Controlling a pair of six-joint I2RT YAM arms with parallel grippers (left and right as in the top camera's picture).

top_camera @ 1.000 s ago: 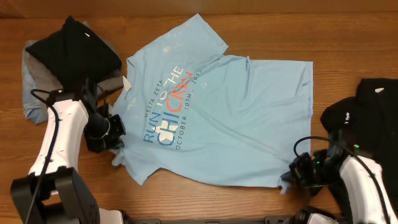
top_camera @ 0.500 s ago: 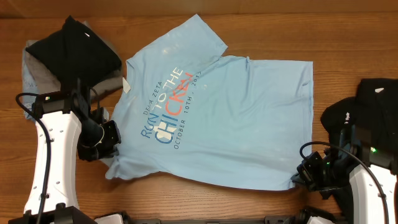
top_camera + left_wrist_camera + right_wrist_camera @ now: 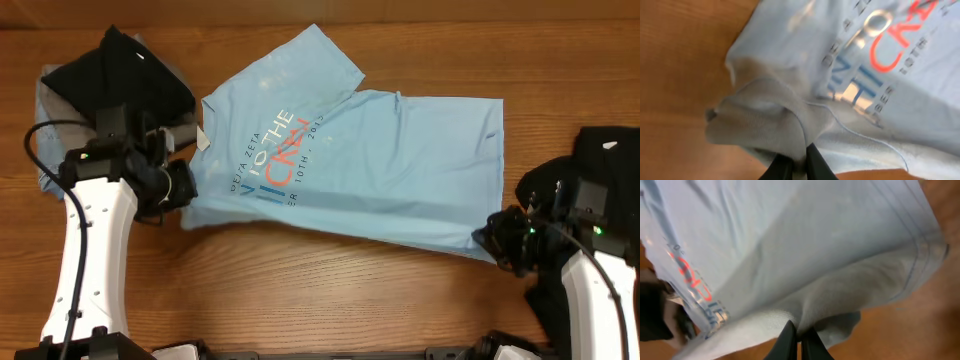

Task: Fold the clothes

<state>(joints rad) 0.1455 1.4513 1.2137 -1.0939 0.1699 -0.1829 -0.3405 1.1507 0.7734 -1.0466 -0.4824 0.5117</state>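
1. Upper left of frame: a dark clothing pile (image 3: 120, 75) sits on the wooden table (image 3: 300, 310), just beside the shirt's neck end.
2. Left of centre: your left gripper (image 3: 178, 190) has its jaws pinched tight on a bunched lower corner of the light blue T-shirt (image 3: 400, 170).
3. Centre: the shirt lies spread, lettering up, with its lower edge lifted over part of the print.
4. Lower right: your right gripper (image 3: 497, 240) is clamped closed on the other lower corner.
5. Far right: a black garment (image 3: 610, 150) lies apart from the shirt.
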